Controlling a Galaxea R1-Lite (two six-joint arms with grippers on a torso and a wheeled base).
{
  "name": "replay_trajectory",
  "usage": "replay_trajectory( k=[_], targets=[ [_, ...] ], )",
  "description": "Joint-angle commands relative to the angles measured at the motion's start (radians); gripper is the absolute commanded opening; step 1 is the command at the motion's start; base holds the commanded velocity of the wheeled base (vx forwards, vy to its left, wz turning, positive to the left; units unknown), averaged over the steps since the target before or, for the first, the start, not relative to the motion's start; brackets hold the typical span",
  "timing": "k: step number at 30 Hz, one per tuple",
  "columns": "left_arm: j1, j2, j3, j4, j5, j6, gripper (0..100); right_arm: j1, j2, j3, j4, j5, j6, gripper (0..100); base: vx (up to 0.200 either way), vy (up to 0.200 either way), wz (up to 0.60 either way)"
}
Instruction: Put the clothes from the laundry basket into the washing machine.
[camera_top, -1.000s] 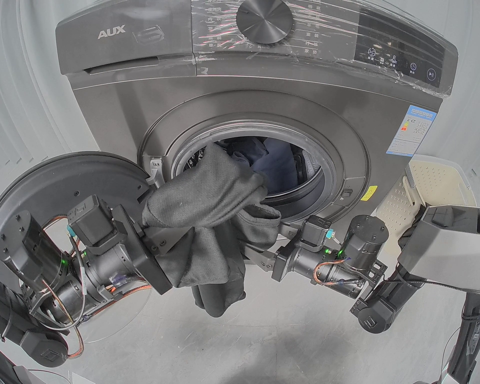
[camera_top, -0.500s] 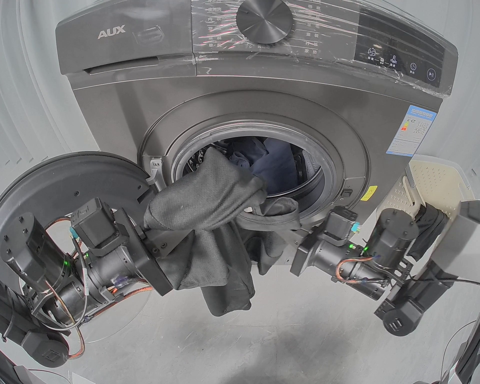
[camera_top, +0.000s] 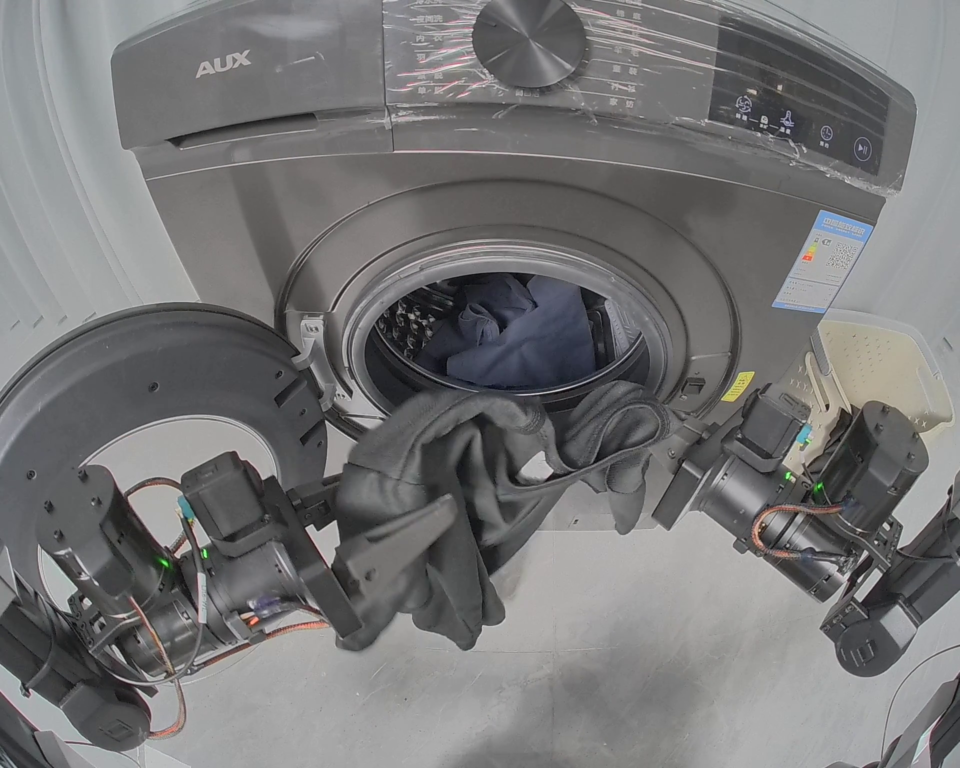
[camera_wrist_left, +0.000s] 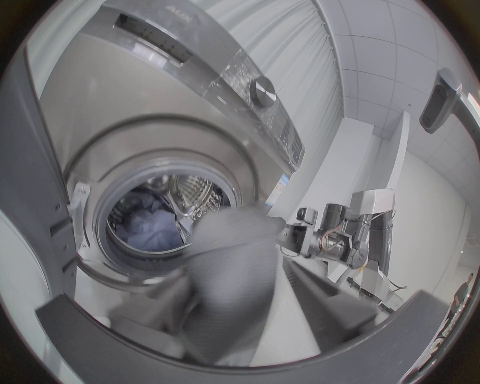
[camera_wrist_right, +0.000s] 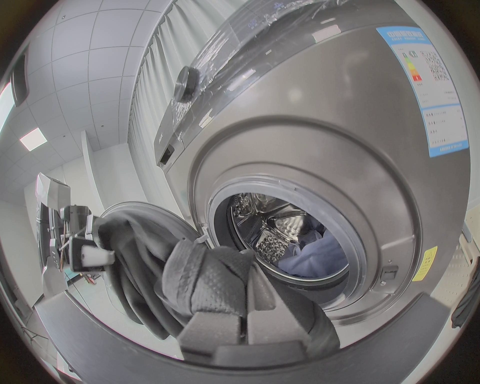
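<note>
Whereas a second ago the dark grey garment (camera_top: 450, 470) lay half over the washing machine (camera_top: 560, 200) door rim, it now hangs below the opening, outside the drum, between both grippers. Left gripper (camera_top: 395, 510) has dropped, fingers opening to let go of the cloth. Right gripper (camera_top: 655, 450) has swung toward the laundry basket (camera_top: 890, 365), fingers pinching an edge. Blue clothes (camera_top: 520, 335) already inside. Probably re-aiming before the push in.

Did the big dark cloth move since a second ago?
Yes. The dark cloth has dropped down and outward. Before, its top poked into the washer opening. Now it hangs in front of and below the opening's lower rim.
</note>
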Motion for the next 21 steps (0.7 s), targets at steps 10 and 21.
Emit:
replay_trajectory(
  k=[10,21],
  targets=[
    [-0.039,0.125,0.159,0.000,0.001,-0.001,100,-0.001,-0.089,-0.021,0.011,0.004,0.001,0,0.000,0.000,0.00],
    [-0.044,0.273,0.094,-0.002,0.001,0.043,100,0.006,-0.092,-0.055,0.017,-0.043,-0.007,0,0.000,0.000,0.00]
  ],
)
